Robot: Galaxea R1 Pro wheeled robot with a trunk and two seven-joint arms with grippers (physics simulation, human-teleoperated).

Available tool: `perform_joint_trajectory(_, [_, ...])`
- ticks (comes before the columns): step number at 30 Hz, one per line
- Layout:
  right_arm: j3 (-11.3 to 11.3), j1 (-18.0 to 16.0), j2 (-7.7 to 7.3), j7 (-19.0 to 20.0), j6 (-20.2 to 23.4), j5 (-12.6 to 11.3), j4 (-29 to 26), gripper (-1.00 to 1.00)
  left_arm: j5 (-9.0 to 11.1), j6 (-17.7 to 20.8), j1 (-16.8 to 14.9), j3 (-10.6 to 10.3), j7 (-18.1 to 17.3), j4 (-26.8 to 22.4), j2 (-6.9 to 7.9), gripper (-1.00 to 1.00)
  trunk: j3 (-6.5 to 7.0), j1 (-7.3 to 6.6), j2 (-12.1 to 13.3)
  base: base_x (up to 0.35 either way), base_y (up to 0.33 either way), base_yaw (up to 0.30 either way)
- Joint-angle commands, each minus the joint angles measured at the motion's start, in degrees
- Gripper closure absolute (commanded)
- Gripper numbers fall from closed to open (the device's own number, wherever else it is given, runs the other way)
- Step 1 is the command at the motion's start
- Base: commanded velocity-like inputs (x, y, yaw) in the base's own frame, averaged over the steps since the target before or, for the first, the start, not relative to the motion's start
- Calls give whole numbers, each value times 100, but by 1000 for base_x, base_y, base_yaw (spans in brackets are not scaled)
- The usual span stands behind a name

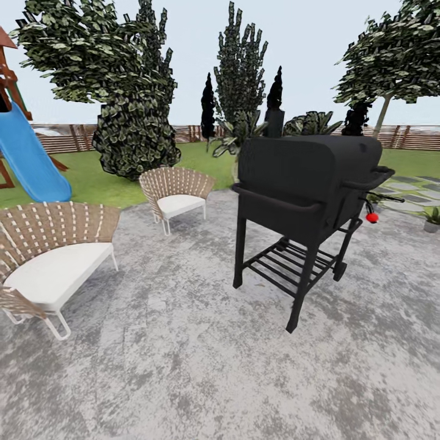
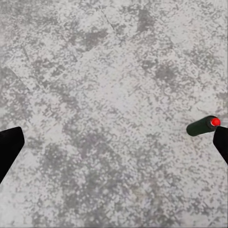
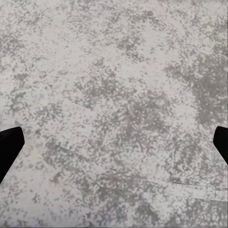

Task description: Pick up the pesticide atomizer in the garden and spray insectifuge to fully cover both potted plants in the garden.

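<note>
Status: search phase, pickup not yet begun.

Left claw (image 2: 114, 142): fingers spread wide, tips at the far edges of its wrist view, nothing held. Right claw (image 3: 114, 142): likewise wide open and empty. Both point down at the mottled grey patio (image 1: 183, 366).

The spray bottle cannot be identified with confidence. The left wrist view shows a small dark stub with a red tip (image 2: 203, 126) just beside one finger. I cannot tell whether this is the bottle or some other part, so do not treat it as confirmed.

One small potted plant (image 1: 431, 217) in a grey pot stands at the far right patio edge, beyond the black grill (image 1: 305, 183) and near the stepping stones (image 1: 415, 192). Note the grill's red knob (image 1: 372, 217); it is not your target.

Two wicker chairs (image 1: 177, 192) stand to the left, with a blue slide (image 1: 30, 159) on the lawn (image 1: 98, 177) behind them.

Recommendation: turn the base rightward and pass the grill on its open patio side, keeping well apart from its legs and side shelf. Hold both arms tucked while driving. Scan the ground near the plants for a slim dark green bottle before lowering either claw.
</note>
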Motion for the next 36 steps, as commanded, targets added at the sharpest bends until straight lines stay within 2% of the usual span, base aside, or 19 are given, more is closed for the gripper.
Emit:
perform_joint_trajectory(1, [-25, -3, 3, -1, -21, 59, 1, -100, 35, -16, -3, -4, -1, 5, 0, -100, -5, 0, -3, 0, 305, -1])
perform_joint_trajectory(6, [-25, -3, 14, -10, -143, 58, 0, -100, 48, -17, -3, -4, -1, 5, -1, -100, -5, 0, -3, 0, 284, 0])
perform_joint_trajectory(15, [-40, -3, 10, -10, -174, 50, 1, -100, 38, -14, -4, -4, -1, 4, 8, -100, -5, 0, -3, 0, 15, -247])
perform_joint_trajectory(18, [-122, -3, 6, -10, -175, 49, 1, -100, 44, -16, -5, -4, -1, 4, 10, -100, -5, 0, -3, 0, 0, -270])
perform_joint_trajectory(21, [-345, -3, 10, -9, -171, 51, 5, -100, 56, -15, -5, -4, -1, 4, 16, -100, -5, 0, -3, 0, 0, -271])
perform_joint_trajectory(24, [-465, -3, 13, -3, -170, 54, 7, -100, 58, -14, -3, -4, -1, 4, 24, -100, -5, 0, -3, 0, 0, -272])
perform_joint_trajectory(36, [-497, -3, 14, -1, -175, 58, 9, -100, 31, -14, -3, -4, -1, 4, 17, -100, -5, 0, -3, 0, 0, -272])
